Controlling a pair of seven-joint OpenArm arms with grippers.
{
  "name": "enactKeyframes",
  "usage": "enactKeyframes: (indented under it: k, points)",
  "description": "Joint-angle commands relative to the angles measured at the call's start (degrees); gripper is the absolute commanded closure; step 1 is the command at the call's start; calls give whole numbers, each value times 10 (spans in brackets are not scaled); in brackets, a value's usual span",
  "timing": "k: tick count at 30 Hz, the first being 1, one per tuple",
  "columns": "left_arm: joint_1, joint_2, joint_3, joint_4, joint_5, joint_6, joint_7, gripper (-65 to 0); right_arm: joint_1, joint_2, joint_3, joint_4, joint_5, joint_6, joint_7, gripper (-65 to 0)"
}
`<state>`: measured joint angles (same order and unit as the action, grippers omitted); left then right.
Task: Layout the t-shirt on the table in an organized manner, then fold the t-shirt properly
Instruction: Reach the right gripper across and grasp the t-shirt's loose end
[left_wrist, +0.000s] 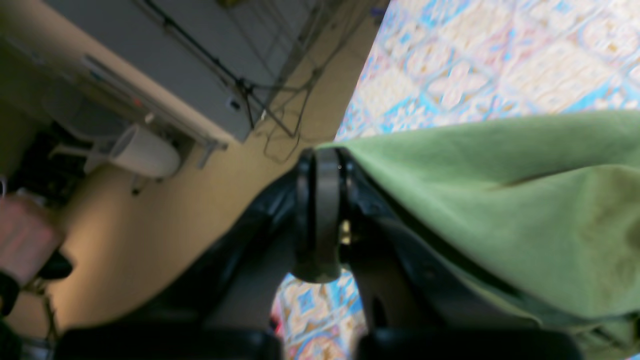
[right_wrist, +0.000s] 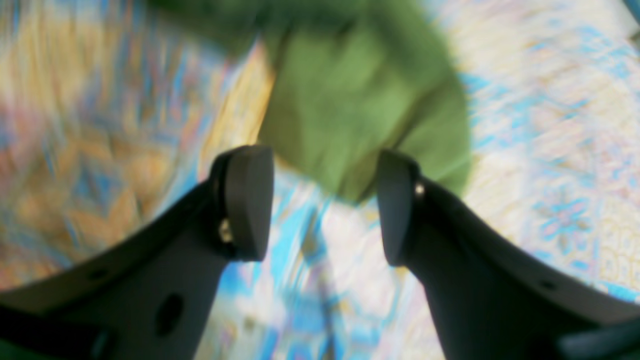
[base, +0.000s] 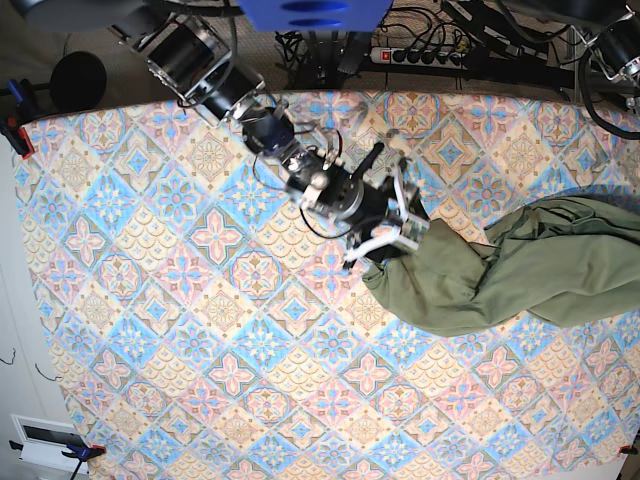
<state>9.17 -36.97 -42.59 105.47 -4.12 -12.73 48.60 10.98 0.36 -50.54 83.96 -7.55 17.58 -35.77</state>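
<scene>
The olive-green t-shirt (base: 520, 270) lies bunched in a long wrinkled heap on the right half of the patterned table (base: 200, 330), running off the base view's right edge. In the left wrist view my left gripper (left_wrist: 325, 162) is shut on an edge of the t-shirt (left_wrist: 500, 200), which drapes away to the right, close to the table (left_wrist: 475, 60) edge. My right gripper (base: 392, 245) hovers at the heap's left end. Its jaws stand open in the right wrist view (right_wrist: 322, 205), with nothing between them and a fold of the t-shirt (right_wrist: 360, 110) just beyond the fingertips.
A power strip with cables (base: 430, 55) lies on the floor behind the table. Clamps (base: 15, 130) grip the table's left edge. Beyond the table edge by my left gripper are bare floor and a white device (left_wrist: 145, 152).
</scene>
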Motion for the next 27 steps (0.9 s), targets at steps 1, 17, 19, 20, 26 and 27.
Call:
enactKeyframes:
  k: [1,17,19,20,26,27]
  points:
    - [3,-15,-5,2,1,6,-13,0,15,1,2,-6,-28,-8,9,-316]
    - [12,1,-2,-22,1,5,-13,0,17,0,-4,-87,-167,-8,70,-315]
    - [12,9,-2,-20,1,5,-13,0,20,0,-4,-88,-167,-8,70,-315]
    - [13,11,-2,-20,1,5,-13,0,30,0,-4,-90,-167,-8,69,-316]
    - [13,13,-2,-20,1,5,-13,0,51,-34,2,-115,-144,-7,66,-316]
    - [13,13,-2,-20,1,5,-13,0,51,-34,2,-115,-123,-7,65,-315]
